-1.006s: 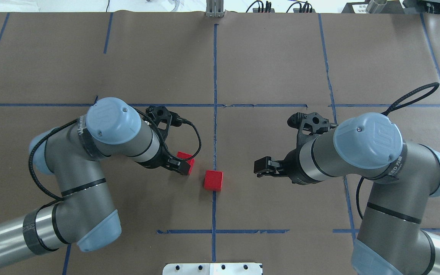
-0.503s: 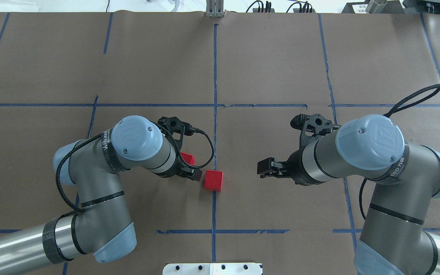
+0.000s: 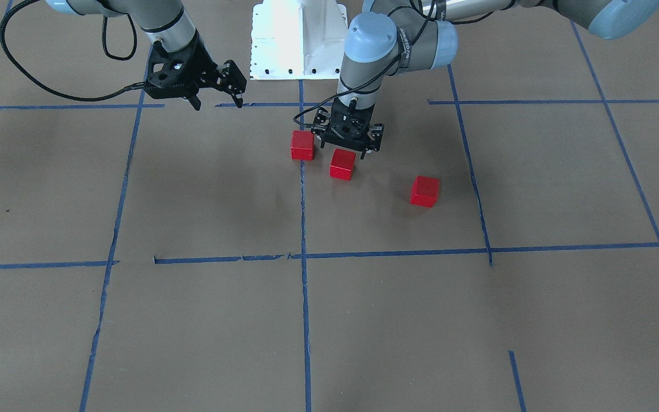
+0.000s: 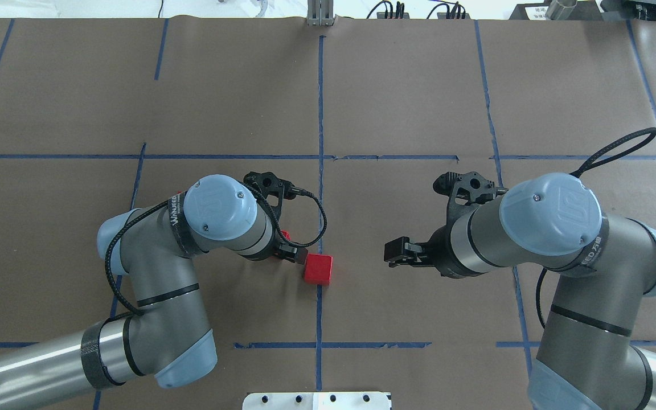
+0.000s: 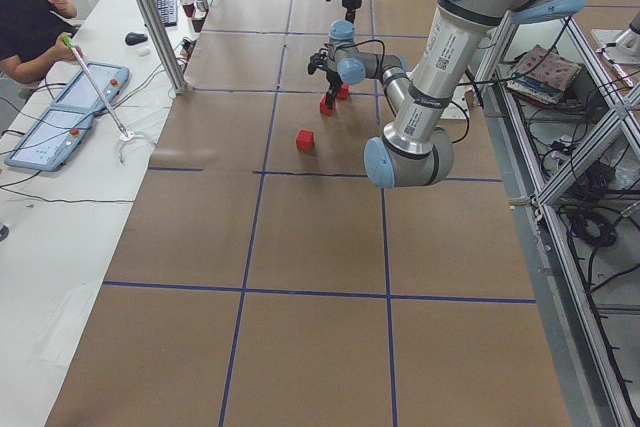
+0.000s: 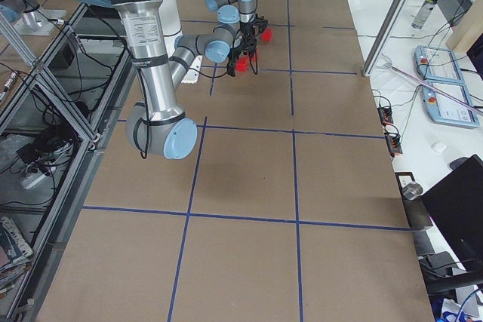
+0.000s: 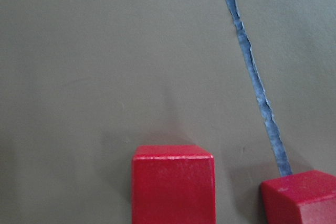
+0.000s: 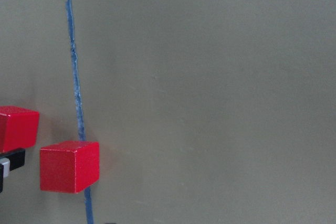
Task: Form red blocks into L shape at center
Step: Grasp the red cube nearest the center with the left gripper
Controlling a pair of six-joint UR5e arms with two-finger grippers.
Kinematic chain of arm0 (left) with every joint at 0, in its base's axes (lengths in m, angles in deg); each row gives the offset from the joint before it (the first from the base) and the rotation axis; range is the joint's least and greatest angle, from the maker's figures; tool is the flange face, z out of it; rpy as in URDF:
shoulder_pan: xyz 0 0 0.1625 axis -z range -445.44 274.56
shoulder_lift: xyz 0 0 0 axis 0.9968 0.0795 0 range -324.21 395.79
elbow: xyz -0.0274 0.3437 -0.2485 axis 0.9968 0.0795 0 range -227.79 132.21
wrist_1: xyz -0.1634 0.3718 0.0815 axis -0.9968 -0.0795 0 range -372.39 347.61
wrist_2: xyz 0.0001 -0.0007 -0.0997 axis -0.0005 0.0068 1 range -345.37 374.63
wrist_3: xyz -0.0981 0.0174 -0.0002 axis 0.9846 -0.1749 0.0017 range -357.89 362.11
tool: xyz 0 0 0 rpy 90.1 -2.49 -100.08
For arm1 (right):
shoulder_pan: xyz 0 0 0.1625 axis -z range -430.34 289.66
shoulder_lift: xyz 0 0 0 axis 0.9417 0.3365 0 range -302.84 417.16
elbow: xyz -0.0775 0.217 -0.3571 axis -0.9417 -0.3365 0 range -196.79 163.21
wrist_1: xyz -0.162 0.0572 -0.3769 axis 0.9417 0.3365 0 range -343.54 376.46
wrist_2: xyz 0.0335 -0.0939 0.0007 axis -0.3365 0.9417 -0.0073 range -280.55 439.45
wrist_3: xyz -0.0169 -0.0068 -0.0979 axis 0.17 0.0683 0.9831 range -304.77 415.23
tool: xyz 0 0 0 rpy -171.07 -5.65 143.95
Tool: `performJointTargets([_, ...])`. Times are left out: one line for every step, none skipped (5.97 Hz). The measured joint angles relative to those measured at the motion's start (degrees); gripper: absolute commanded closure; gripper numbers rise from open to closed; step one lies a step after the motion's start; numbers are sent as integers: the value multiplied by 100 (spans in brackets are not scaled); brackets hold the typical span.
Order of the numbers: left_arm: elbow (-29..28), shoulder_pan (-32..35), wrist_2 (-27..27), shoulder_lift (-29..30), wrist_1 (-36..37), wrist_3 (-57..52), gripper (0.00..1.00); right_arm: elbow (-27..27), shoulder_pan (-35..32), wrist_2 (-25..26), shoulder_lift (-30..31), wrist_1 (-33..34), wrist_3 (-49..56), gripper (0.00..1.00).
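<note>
Pickup step: I had the left gripper [image 3: 348, 151] open above one block [image 3: 342, 166], just beside the center block [image 3: 302, 145] on the tape line [image 3: 304, 217]; the right gripper [image 3: 218, 100] hung wide. Next, I judged: grip it.

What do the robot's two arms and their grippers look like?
Both the left arm and right arm are silver-grey tubes with pale blue joint caps. Black braided cables loop at the wrists by the black two-finger left gripper and right gripper.

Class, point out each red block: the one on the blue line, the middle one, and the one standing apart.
Block on the line [image 3: 302, 146]: front-facing view, its visible middle.
Middle block [image 3: 341, 166]: front-facing view, its visible middle.
Lone block [image 3: 424, 191]: front-facing view, its visible middle.
</note>
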Motion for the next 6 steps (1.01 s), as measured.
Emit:
performJointTargets([-64, -1, -32, 15, -3, -12, 16, -4, 6, 0, -1, 0, 0, 0])
performJointTargets([-121, 0, -140, 25, -10, -22, 35, -5, 8, 1, -4, 0, 0, 0])
performJointTargets([-184, 0, -259, 34, -84, -23, 75, -3, 8, -2, -5, -2, 0, 0])
performJointTargets([-231, 5, -310, 40, -222, -12, 99, 2, 8, -6, -5, -4, 0, 0])
performJointTargets([-248, 24, -325, 51, -310, 10, 100, 5, 9, -7, -19, -4, 0, 0])
performJointTargets([-253, 87, -353, 93, -335, 17, 100, 14, 8, -8, -39, -7, 0, 0])
